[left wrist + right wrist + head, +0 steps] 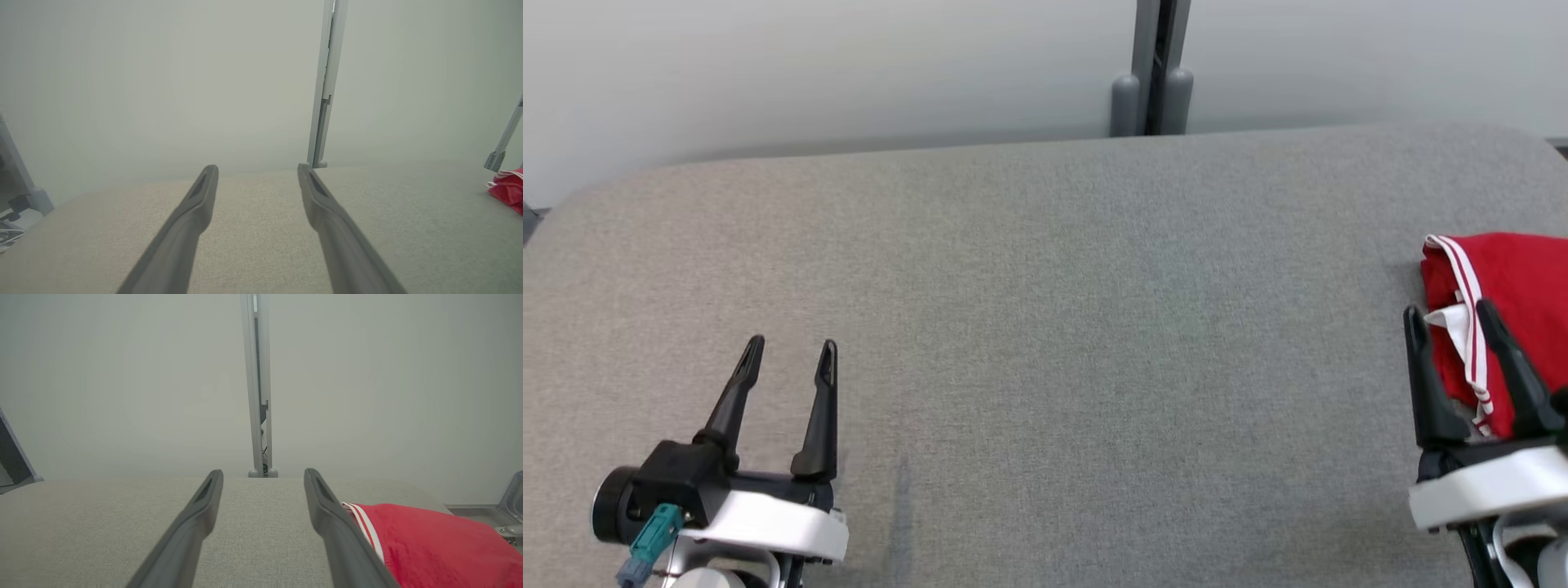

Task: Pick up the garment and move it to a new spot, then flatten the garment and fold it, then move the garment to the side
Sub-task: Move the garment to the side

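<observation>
- Red fabric garment with white stripes [1511, 278] lies at the right end of the grey cloth surface [1045, 327].
- Left end effector [792, 351]: wide, empty, over the surface's left side.
- Right end effector [1450, 312]: wide, empty, over the surface's right end.

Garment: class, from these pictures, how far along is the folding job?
Looks done: the red garment lies bundled compactly at the right edge of the table, fitting folded and set aside, though possibly unstarted. In hand: nothing; left claw and right claw stand open, empty. Left: nothing certain.

The red garment [1512, 282] runs off the head view's right edge.
</observation>
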`<state>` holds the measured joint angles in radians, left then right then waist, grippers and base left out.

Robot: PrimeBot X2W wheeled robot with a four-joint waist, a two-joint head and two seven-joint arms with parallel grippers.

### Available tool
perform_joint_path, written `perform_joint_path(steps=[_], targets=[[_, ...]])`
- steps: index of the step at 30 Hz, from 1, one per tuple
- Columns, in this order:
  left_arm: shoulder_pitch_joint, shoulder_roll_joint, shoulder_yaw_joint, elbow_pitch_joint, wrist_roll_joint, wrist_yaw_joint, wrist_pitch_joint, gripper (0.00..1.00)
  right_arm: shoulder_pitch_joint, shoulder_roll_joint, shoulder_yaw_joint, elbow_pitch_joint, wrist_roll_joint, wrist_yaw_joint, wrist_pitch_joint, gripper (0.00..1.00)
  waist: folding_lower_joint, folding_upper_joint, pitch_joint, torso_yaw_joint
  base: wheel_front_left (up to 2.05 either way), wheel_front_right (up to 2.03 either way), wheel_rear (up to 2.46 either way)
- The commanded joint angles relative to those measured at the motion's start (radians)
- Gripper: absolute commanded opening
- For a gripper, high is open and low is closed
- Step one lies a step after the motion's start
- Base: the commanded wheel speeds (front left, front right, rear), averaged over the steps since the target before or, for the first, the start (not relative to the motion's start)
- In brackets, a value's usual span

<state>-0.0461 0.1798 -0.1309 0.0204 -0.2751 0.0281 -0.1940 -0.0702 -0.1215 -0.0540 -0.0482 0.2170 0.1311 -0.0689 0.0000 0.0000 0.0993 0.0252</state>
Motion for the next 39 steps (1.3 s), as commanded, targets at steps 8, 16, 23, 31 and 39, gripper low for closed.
perform_joint_path(steps=[8,16,23,31,39], targets=[[0.078,0.014,0.005,-0.007,-0.016,0.018,0.018,1.0,0.133,0.039,-0.021,-0.077,-0.011,-0.001,0.041,1.0,0.0,0.0,-0.085,0.04,0.0,0.0,0.0],[0.113,0.029,0.003,-0.022,-0.02,0.024,0.043,1.0,0.214,0.055,-0.05,-0.1,-0.016,-0.001,0.067,1.0,0.0,0.0,-0.112,0.053,0.0,0.0,0.0],[0.116,0.035,-0.002,-0.024,-0.025,0.025,0.052,1.0,0.23,0.062,-0.058,-0.108,-0.022,-0.001,0.076,1.0,0.0,0.0,-0.112,0.056,0.0,0.0,0.0],[0.111,0.038,-0.008,-0.02,-0.031,0.029,0.055,1.0,0.233,0.066,-0.066,-0.102,-0.027,-0.001,0.072,1.0,0.0,0.0,-0.113,0.061,0.0,0.0,0.0],[0.108,0.04,-0.009,-0.018,-0.035,0.037,0.056,1.0,0.235,0.068,-0.069,-0.104,-0.031,-0.001,0.069,1.0,0.0,0.0,-0.113,0.062,0.0,0.0,0.0]])
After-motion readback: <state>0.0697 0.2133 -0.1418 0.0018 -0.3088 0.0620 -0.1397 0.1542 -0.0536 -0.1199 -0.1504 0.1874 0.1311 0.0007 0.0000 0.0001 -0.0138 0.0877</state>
